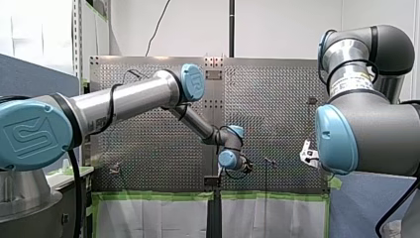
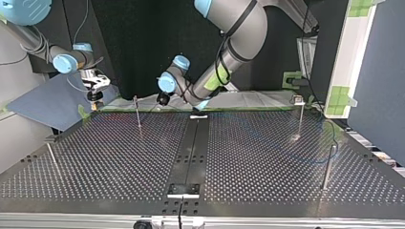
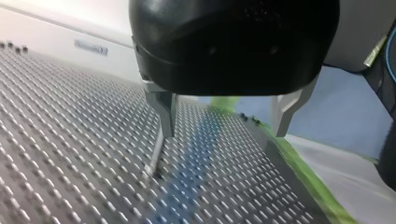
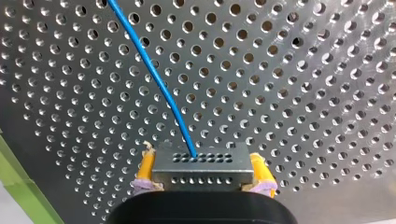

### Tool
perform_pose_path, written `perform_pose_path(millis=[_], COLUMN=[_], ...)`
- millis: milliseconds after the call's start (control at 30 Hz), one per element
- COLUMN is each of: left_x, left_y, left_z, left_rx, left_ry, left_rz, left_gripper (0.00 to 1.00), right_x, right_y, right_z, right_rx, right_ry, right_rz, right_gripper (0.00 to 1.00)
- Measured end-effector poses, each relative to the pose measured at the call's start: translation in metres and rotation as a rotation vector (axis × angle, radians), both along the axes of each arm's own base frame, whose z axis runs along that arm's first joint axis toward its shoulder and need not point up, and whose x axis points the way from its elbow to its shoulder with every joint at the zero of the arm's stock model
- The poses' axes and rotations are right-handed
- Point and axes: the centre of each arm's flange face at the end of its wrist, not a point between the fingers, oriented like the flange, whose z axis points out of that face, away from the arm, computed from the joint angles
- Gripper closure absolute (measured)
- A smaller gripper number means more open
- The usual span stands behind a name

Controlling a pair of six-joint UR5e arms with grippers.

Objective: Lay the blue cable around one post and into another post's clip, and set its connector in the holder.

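Connector [image 4: 201,179], a grey block with rows of small holes, is clamped between the yellow pads [image 4: 147,165] of my right gripper [image 4: 201,163] in the right wrist view, the fingers being closed to the block's width. The cable [image 4: 159,81] is seen leaving the block's upper face and running away over the perforated table [image 4: 303,70] ahead of the gripper.

In the top view, my right gripper [image 2: 95,89] is held at the upper left of the frame, above the table's far edge. A faint blue line, probably the cable, can be made out on the plate at the right of that frame. A black strip [image 2: 191,148] runs down the middle of the table [image 2: 119,162], with a small black fitting [image 2: 184,190] at its lower end. Thin posts are stood at the upper left [image 2: 138,114], left [image 2: 51,155], upper right [image 2: 300,119] and right [image 2: 328,167].

My left gripper [image 3: 224,126] is shown in the left wrist view with its metal fingers [image 3: 166,114] spread wide. One post [image 3: 154,156] is seen on the table just beyond one finger. Green tape [image 3: 303,172] lines the table's edge.

In the front view, the right of the frame is filled by my right arm [image 1: 366,129], by which part of the table is hidden. My left arm [image 1: 124,101] is stretched from the left to the centre.
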Motion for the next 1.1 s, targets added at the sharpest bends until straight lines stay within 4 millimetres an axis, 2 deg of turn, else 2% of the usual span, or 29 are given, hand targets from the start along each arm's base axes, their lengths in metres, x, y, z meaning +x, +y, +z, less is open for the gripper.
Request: perform_pose_path(millis=[200,467,600,900,1100], left_x=[-0.015,-0.052,-0.067,-0.077,-0.083], left_y=[-0.012,-0.021,-0.024,-0.037,-0.043], left_z=[0.025,0.012,0.014,0.04,0.045], left_rx=[-0.015,0.024,0.035,0.015,0.003], left_ry=[-0.024,0.003,0.008,-0.018,-0.021], left_rz=[-0.043,-0.096,-0.116,-0.129,-0.128], left_gripper=[0.02,0.02,0.02,0.02,0.02], right_x=[0.002,0.004,0.004,0.004,0.0], right_y=[0.002,0.005,0.005,0.007,0.009], right_z=[-0.002,-0.006,-0.007,-0.014,-0.022], right_rx=[0.011,0.027,0.03,0.038,0.054], right_ry=[0.002,0.011,0.011,0.012,0.011], right_rz=[0.004,0.007,0.008,0.007,0.002], right_gripper=[1.0,1.0,1.0,1.0,1.0])
